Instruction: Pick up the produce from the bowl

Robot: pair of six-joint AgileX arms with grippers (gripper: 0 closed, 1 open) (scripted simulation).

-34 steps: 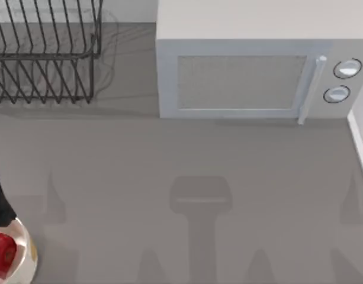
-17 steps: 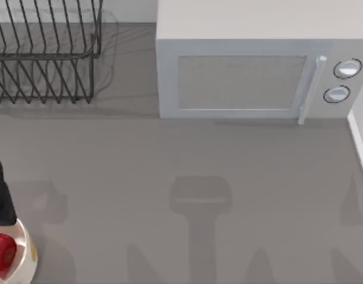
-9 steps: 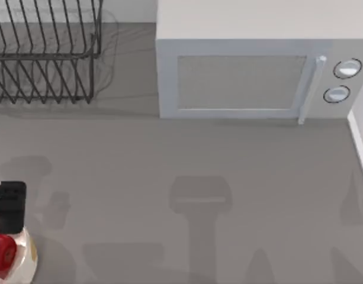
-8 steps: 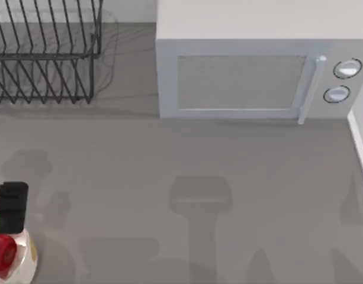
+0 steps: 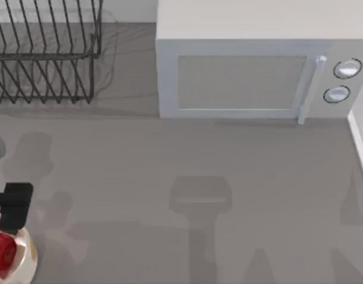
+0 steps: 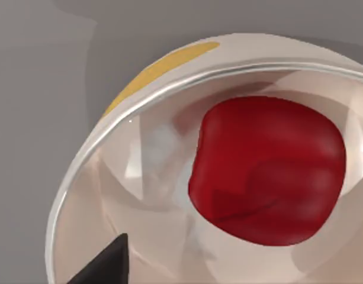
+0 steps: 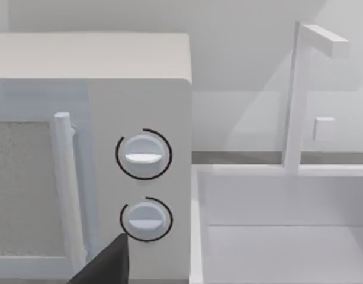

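Produce (image 5: pixel 2 253) sits in the bowl (image 5: pixel 28 260) at the worktop's (image 5: pixel 169 165) front-left corner. Left gripper (image 5: pixel 14 207) hangs over the bowl's rear rim; finger state cannot be told. Wire dish rack (image 5: pixel 45 53) stands at the rear-left, microwave (image 5: pixel 252 65) at the rear-centre, both well apart from the bowl. Worktop plain grey. Right arm faces the microwave's two dials (image 7: pixel 144 155).

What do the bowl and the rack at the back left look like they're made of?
The bowl looks like glazed ceramic, perhaps glossy plastic: shiny cream wall, sharp highlights, pale reflective inside, and a yellow patch outside. The rack looks like thin dark metal wire: slender bars with gaps between. It is a render, so both are guesses.
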